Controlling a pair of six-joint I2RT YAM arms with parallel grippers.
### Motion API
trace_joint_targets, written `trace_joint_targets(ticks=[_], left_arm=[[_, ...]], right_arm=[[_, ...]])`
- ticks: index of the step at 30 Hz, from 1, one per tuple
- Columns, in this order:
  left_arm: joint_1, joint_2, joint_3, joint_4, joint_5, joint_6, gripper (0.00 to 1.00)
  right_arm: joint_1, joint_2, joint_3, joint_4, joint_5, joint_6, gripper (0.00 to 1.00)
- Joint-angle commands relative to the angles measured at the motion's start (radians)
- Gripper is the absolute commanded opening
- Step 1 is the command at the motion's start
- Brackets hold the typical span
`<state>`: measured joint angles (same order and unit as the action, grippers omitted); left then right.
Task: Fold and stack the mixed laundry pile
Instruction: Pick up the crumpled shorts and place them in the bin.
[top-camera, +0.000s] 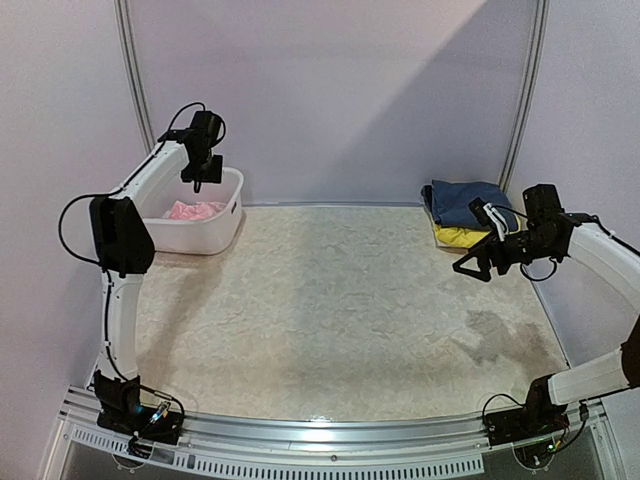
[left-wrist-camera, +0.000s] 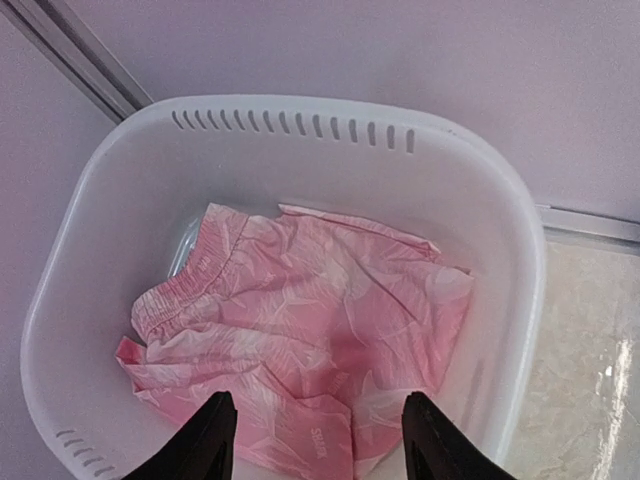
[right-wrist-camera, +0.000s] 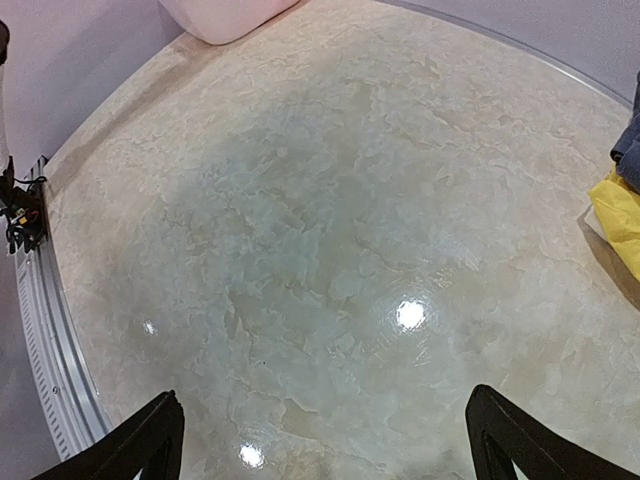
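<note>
Left gripper (left-wrist-camera: 318, 440) is hovering open-jawed, empty, over the crinkly pink cloth garment (left-wrist-camera: 300, 330) in the white slotted plastic basket (left-wrist-camera: 300, 110), right gripper (right-wrist-camera: 322, 430) is gaping near a navy cloth bundle (top-camera: 465, 200), seemingly atop yellow cloth (top-camera: 460, 237).

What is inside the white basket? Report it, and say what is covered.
A crumpled pink garment lies inside the white basket, covering most of its floor. A small bare patch of floor shows beside it. Anything beneath the cloth is hidden.

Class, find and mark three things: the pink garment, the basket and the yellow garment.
Pink garment (left-wrist-camera: 300, 330): left wrist view, middle of the cloth.
Basket (left-wrist-camera: 300, 122): left wrist view, slotted far wall.
Yellow garment (top-camera: 460, 238): top view, its exposed front edge.
</note>
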<state>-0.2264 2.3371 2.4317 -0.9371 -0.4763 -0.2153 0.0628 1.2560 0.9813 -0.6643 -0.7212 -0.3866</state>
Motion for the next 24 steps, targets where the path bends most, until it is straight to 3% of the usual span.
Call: trace_joint_targets(ticks=[1,7,18,24], left_arm=[[0.046,0.123,0.104,0.014,0.027,0.031,0.58],[0.111,0.23,0.134,0.015,0.038,-0.02,0.59],[0.19,0.356,0.151,-0.048,0.187,-0.097,0.6],[0.22,0.395,0.199,-0.088,0.251,-0.112,0.54]], right_arm=[[-0.001,0.029,-0.011,0.001,-0.026,-0.01,0.99],[-0.001,0.07,-0.007,-0.008,-0.014,-0.025,0.99],[0.007,0.155,0.026,-0.04,-0.016,-0.049,0.99],[0.017,0.174,0.031,-0.046,-0.014,-0.055,0.99]])
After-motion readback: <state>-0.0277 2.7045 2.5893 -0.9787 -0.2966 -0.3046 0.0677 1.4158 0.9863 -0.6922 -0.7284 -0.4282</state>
